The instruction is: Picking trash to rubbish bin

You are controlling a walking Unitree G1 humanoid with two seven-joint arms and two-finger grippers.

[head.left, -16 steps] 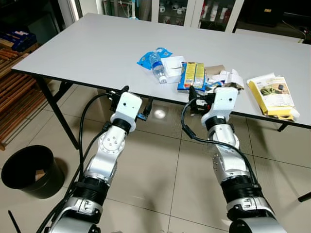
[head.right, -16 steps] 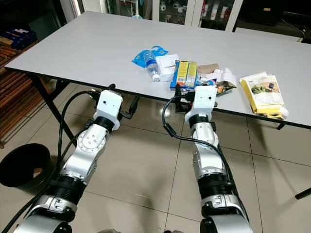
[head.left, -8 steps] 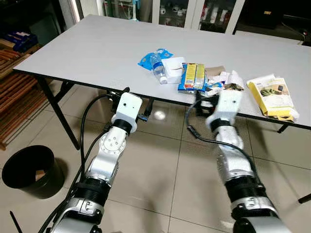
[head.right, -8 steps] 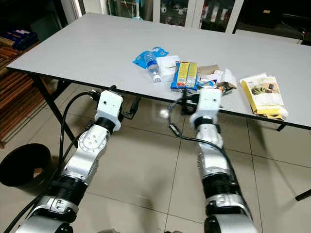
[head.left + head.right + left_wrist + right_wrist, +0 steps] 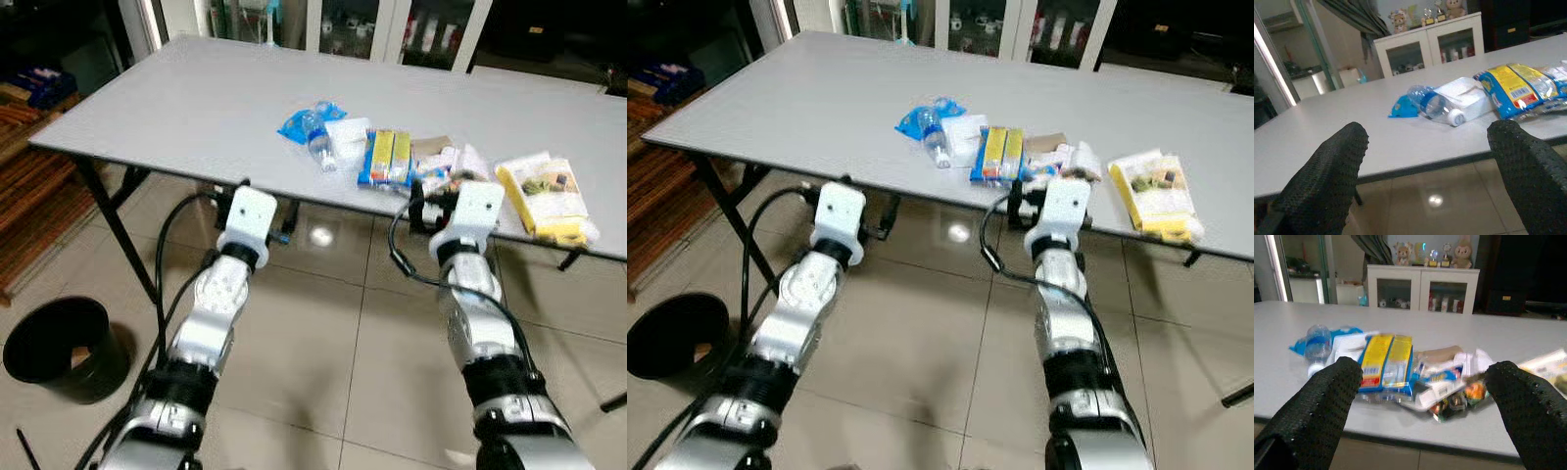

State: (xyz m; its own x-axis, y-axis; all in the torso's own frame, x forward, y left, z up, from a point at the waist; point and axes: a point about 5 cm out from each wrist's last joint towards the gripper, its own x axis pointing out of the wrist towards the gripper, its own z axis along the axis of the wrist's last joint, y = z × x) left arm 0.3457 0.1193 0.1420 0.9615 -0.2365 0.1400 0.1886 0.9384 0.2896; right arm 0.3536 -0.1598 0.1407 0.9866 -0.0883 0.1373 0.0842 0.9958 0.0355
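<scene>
**Right arm squaring up to the litter at the table's near edge**

Since a second ago the right arm has swung outward along the table edge, from in front of the yellow-and-blue snack packet (image 5: 385, 158) to a spot before the crumpled white and coloured wrappers (image 5: 449, 164). The view has also shifted a little, so the robot seems to have moved too. The left arm has hardly changed, with the left gripper (image 5: 1432, 161) held in front of the near edge of the grey rectangular table (image 5: 176, 108).

Both wrist views show the black fingers spread wide apart with nothing between them. The right gripper (image 5: 1420, 401) looks straight at the heap of trash: the snack packet, the wrappers, a brown paper scrap (image 5: 1437, 354), and further off the clear plastic bottle with a white cap (image 5: 1316, 340) lying on a blue plastic bag (image 5: 299, 121). A yellow-bordered booklet (image 5: 544, 191) lies apart from the heap, off to the right. The round black rubbish bin (image 5: 61, 345) stands on the tiled floor, well off to the robot's left.

To do this reach well, I judge the right gripper should stay above the tabletop while going forward, so that the fingers do not catch the edge. It should pick one piece, probably the nearest wrapper, and close low over it; thin foil slips, so a flat pinch against the table seems safest. Dragging the heap could push pieces off the near edge.
</scene>
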